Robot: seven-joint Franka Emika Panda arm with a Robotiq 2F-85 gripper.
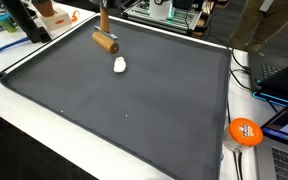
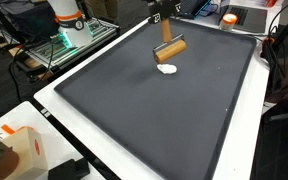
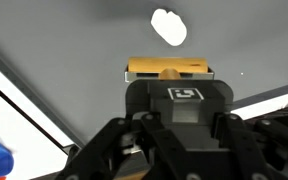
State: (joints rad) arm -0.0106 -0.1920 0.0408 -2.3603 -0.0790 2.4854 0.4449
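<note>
A wooden roller hangs head-down over the dark mat (image 1: 134, 120), its cylinder head (image 1: 105, 41) (image 2: 171, 48) well above the surface and its handle (image 1: 102, 18) pointing up. My gripper (image 2: 160, 18) is shut on the handle's upper part; in an exterior view it is cut off by the top edge. In the wrist view the gripper (image 3: 170, 84) fills the lower half, its fingertips hidden behind its own body, with the roller head (image 3: 167, 70) showing side-on beyond it. A small white lump (image 1: 120, 65) (image 2: 167, 69) (image 3: 169, 27) lies on the mat below the head, apart from it.
A white table rim (image 2: 64, 100) frames the mat. An orange-lidded jar (image 1: 245, 131) and laptops (image 1: 282, 80) sit by one side. A white-and-orange box (image 2: 14, 145) stands at a corner. The robot base (image 2: 69, 20) and cluttered racks are behind.
</note>
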